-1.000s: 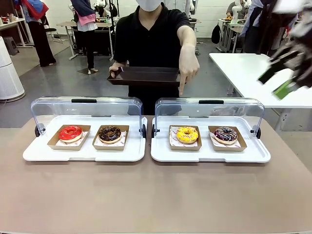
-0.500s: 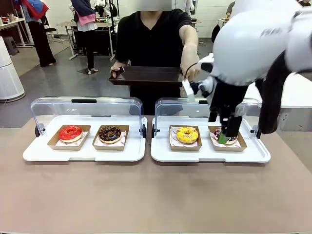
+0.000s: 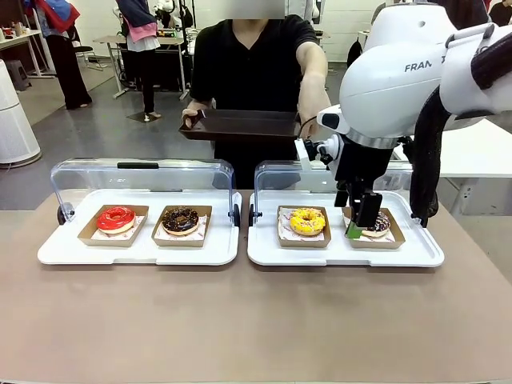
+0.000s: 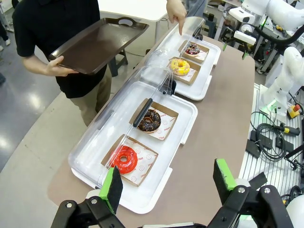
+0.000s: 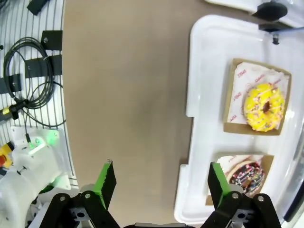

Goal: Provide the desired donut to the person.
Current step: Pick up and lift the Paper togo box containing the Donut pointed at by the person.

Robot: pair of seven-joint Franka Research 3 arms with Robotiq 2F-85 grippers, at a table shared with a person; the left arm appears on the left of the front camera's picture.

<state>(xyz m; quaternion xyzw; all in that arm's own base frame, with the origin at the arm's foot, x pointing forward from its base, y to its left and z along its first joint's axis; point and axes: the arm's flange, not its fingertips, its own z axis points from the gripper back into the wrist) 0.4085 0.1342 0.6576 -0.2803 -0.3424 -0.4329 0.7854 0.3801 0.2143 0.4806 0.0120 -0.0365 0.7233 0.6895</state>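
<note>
**A:** Where does the wanted donut sit?

**B:** Judging by where the right gripper (image 3: 360, 220) hangs, it is the chocolate-glazed donut with coloured sprinkles (image 3: 379, 222). It lies in its brown cardboard tray (image 3: 397, 237) on the right-hand white plastic serving tray (image 3: 344, 254), at three o'clock of the yellow-iced donut (image 3: 307, 220). The person's pointing hand (image 4: 175, 9) aims down at that end, though the left wrist view does not settle which of the two donuts it picks.

**A:** And the tools?

**B:** Both are released. The right gripper's jaws stand wide and empty, low by the sprinkled donut's near side. The left gripper (image 4: 167, 180) is spread too, holds nothing, and is well apart from that tray.

**A:** What could go wrong?

**B:** Alignment, most likely. In the right wrist view the sprinkled donut lies by one green pad (image 5: 215, 178) at five o'clock, while the gap spans the serving tray's rim and the bare brown tabletop (image 5: 128, 95). A straight drop would probably press a finger into the icing or catch the rim. The raised clear plastic lid (image 3: 276, 172) at twelve o'clock leaves little room. A pinch on the cardboard edge alone could tip the donut before it reaches the dark brown tray (image 3: 240, 126) that the person holds.
</note>
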